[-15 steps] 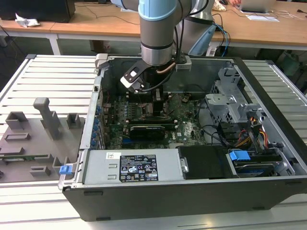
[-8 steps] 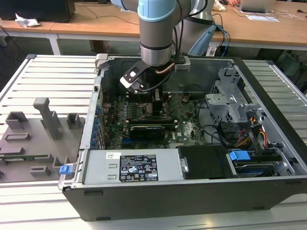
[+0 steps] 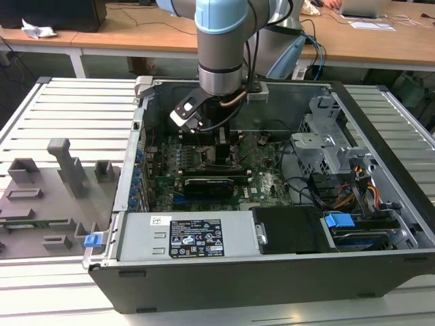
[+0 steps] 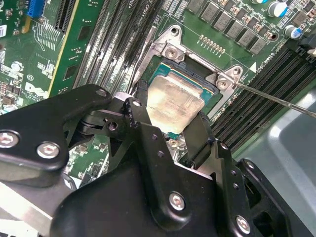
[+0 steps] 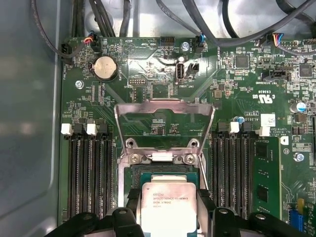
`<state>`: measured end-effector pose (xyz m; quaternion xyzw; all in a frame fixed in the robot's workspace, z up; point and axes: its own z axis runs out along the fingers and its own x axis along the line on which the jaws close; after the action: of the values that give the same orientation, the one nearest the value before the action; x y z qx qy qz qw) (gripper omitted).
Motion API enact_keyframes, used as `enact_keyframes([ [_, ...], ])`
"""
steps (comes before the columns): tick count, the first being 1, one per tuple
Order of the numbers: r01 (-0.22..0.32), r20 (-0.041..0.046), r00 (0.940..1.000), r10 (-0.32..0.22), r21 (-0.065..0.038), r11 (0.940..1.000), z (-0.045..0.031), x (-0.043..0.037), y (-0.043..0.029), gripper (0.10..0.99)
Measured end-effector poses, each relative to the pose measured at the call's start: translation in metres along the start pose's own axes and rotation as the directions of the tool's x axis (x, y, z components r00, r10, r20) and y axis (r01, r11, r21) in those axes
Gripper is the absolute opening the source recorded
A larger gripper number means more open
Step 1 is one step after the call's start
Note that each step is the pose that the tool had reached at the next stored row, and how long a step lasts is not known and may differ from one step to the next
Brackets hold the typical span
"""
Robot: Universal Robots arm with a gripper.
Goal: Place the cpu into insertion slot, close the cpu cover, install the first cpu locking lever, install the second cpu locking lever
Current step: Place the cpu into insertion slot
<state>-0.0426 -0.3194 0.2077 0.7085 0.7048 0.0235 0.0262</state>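
The cpu is a silver-topped square chip held between my two black fingers; in the second wrist view the same cpu sits over the insertion slot. My gripper is shut on the cpu's two opposite edges. The dark insertion slot shows just beyond the chip. The cpu cover is a thin metal frame, swung open away from the slot. A thin locking lever rod sticks out to one side. In the exterior view my gripper reaches down inside the computer case.
Black memory slots flank the socket on both sides. Cables run along the board's far edge. A power supply and drive cage fill the case's near side and the exterior view's right. A grey fixture plate lies outside.
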Motion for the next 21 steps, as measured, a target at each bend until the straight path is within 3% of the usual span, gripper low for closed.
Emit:
enact_keyframes([
  [21,-0.007,0.0005,1.0000,0.007,0.000,1.0000,0.0084,0.0047,0.0002,0.537],
])
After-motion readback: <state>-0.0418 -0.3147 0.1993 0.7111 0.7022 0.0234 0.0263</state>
